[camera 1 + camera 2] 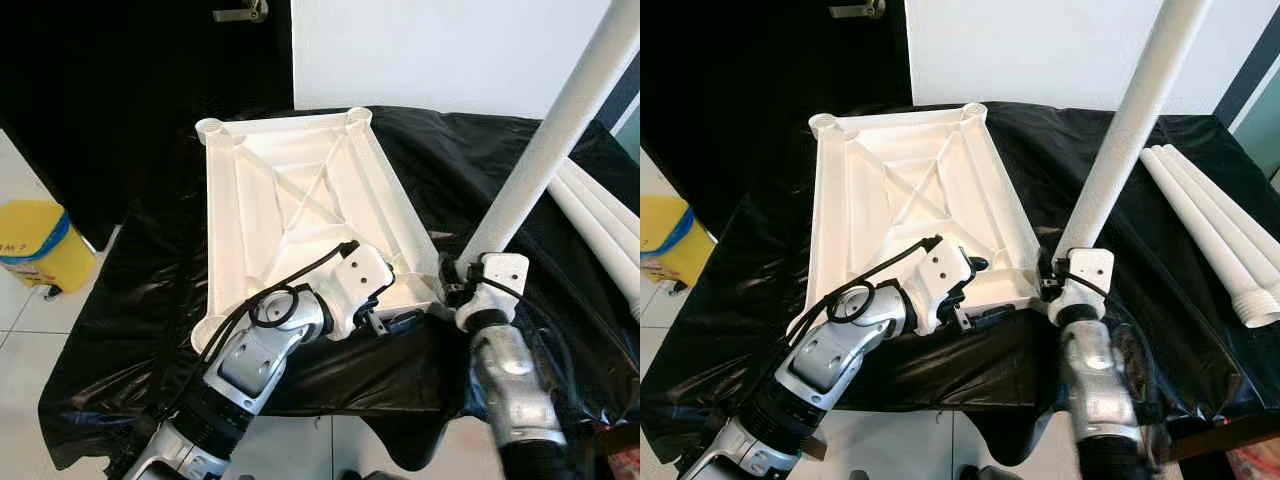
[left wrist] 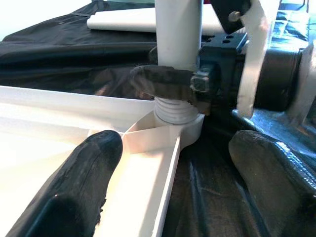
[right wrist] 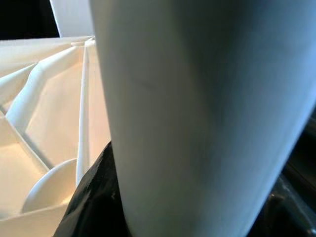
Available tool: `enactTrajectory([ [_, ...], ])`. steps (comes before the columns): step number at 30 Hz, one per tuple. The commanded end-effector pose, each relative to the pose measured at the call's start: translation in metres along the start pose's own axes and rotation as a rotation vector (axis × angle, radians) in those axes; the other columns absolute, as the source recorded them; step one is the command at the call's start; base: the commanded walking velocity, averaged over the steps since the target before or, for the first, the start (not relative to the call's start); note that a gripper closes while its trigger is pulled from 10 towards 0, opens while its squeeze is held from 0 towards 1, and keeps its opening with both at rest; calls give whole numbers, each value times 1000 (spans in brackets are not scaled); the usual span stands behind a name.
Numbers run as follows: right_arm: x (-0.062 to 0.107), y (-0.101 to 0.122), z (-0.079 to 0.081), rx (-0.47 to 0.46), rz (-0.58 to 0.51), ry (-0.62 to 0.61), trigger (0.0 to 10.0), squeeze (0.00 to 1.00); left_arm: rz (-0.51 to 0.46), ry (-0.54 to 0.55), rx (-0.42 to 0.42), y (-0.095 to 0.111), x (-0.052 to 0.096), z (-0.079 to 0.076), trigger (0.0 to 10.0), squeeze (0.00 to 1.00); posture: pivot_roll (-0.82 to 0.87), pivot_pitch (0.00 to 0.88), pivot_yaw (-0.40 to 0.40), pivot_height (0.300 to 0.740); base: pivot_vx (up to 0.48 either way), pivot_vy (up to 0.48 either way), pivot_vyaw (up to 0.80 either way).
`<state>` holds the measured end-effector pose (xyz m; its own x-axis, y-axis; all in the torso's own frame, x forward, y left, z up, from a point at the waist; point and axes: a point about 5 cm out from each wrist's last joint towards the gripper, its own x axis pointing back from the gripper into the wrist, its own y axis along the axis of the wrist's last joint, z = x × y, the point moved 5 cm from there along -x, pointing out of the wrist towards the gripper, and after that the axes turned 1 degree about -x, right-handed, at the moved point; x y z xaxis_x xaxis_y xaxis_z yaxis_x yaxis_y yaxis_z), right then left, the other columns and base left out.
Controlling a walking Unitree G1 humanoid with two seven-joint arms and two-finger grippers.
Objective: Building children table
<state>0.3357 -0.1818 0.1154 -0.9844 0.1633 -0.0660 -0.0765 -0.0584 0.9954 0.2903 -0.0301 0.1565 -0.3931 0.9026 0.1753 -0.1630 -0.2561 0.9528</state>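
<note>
So, white tabletop (image 1: 300, 200) lies upside down, ribs up, on a table covered in black plastic sheet (image 1: 130, 300). My right gripper (image 1: 452, 283) is clamped on a white table leg (image 1: 545, 150), standing it upright with its threaded end in the tabletop's near right corner socket (image 2: 178, 126). My left gripper (image 1: 385, 318) straddles the tabletop's near edge just left of that corner, fingers apart. Spare legs (image 1: 1210, 225) lie on the sheet, far right. Yellow bin (image 1: 35, 245) on floor, left.
</note>
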Motion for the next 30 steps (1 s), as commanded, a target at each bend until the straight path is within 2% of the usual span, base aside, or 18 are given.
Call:
enactTrajectory([
  [1,12,-39,-14,-14,160,-139,10000,0,2,-30,-2,0,-1,-7,10000,0,-24,72,-67,740,0,0,0],
  [5,12,-33,-3,-77,134,-119,10000,0,3,-35,-1,-1,-1,-8,10000,0,-27,71,-65,740,0,0,0],
  [30,9,-14,9,-56,47,-72,10000,0,6,-35,-7,1,-2,-6,10000,0,-23,70,-70,740,0,0,0],
])
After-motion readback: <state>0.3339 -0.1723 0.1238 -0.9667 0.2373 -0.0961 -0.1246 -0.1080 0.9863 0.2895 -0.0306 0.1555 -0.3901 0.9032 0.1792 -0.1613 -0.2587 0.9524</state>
